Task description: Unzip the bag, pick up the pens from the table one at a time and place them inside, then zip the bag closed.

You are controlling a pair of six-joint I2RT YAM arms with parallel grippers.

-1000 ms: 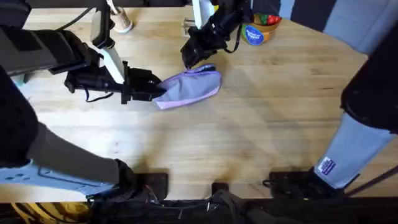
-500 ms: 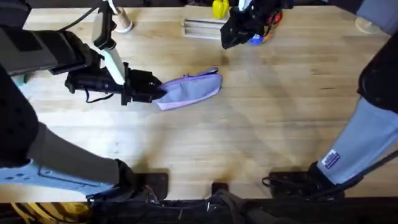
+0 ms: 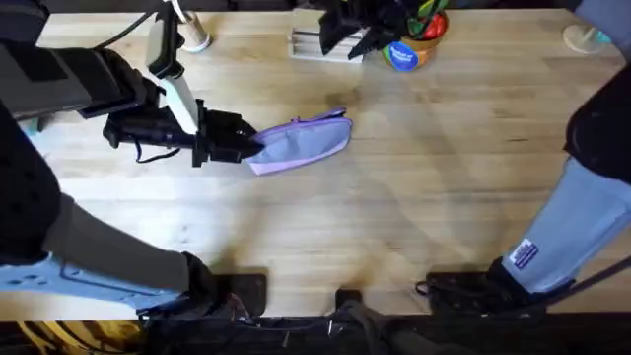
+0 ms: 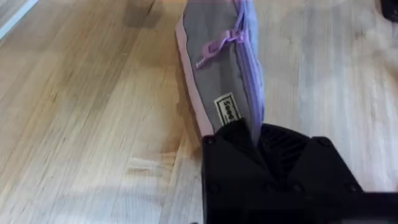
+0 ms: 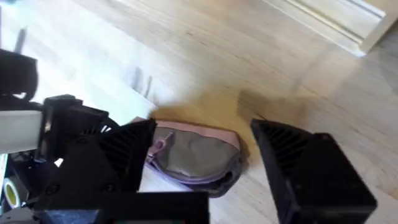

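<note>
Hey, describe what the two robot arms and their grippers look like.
The left arm is black with a white link and thin black cables trailing below its black gripper. The right arm has a pale grey-blue link with a small purple and white label. The right gripper's fingers are black, blocky and wedge-shaped.

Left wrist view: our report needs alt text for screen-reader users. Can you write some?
The left gripper is shut on one end of the lavender bag, which lies on the wooden table and stretches away from the camera. A purple zip pull lies on the bag's grey-looking side, and a small label sits near the black fingers.
</note>
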